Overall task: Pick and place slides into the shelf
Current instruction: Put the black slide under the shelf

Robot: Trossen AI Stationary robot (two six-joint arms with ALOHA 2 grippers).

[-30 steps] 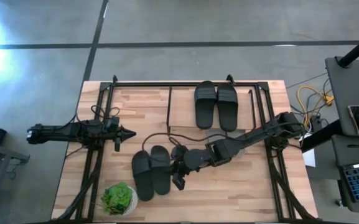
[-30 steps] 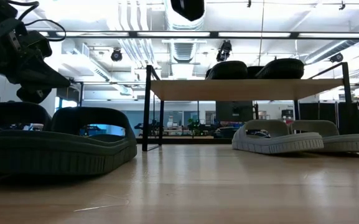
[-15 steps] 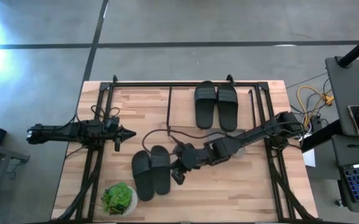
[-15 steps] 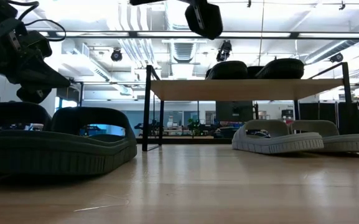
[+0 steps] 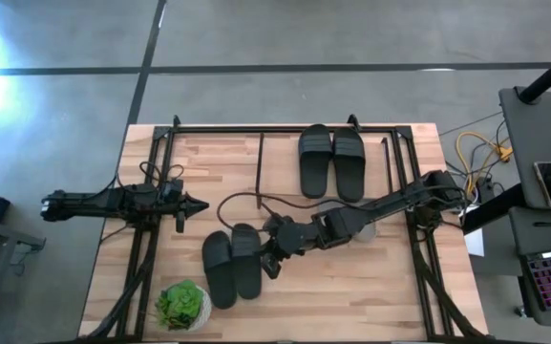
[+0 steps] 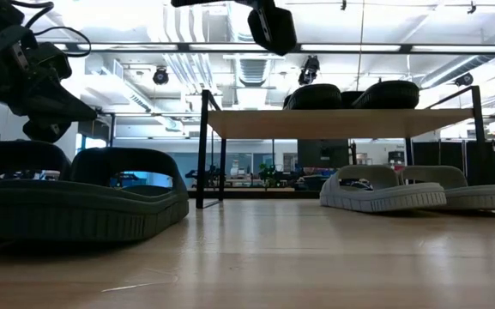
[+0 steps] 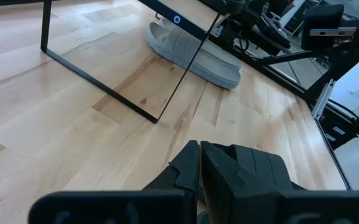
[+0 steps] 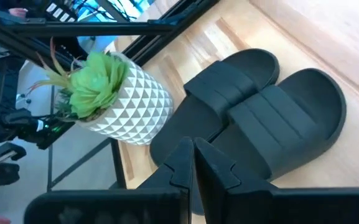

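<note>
Right hand [image 5: 271, 263], fingers together, is hovering just right of the dark slides [image 5: 229, 267] at the surface's near left. Needs opening and lowering onto both inner edges before carrying them to the shelf [image 5: 285, 162]. Left hand [image 5: 187, 205] is idling, fingers together.

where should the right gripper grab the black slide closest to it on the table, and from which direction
Best guess: pinch the wide strap of the black slide, coming down from above. The pair lies flat, soles down and side by side, and the strap arches clear of the footbed, so one finger could slip under it. The right gripper is beside that slide, fingers shut, so it would need to open first.
</note>
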